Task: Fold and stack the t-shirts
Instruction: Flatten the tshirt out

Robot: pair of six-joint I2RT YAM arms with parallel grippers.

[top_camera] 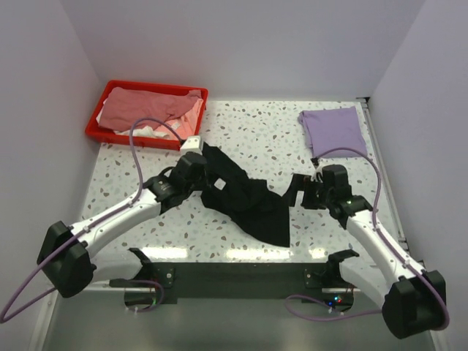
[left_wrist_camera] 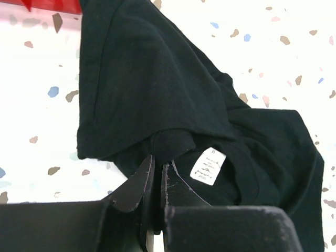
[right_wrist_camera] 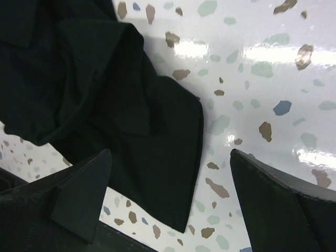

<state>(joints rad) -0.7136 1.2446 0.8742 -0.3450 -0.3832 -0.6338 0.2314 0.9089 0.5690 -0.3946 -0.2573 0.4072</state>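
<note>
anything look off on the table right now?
Only the black t-shirt: it lies crumpled diagonally mid-table, neck label exposed. The left gripper pinches its edge; the right gripper hangs open over its other end. The purple t-shirt is folded, far right.

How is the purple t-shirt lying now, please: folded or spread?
Folded: the purple t-shirt lies as a compact flat rectangle, no sleeves showing.

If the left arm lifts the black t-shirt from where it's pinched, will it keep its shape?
Probably not: the black t-shirt lies crumpled in soft folds, so it looks floppy. Lifted by the left gripper, shut near the collar label, it would likely hang and drag. It seems thin, so probably light.
</note>
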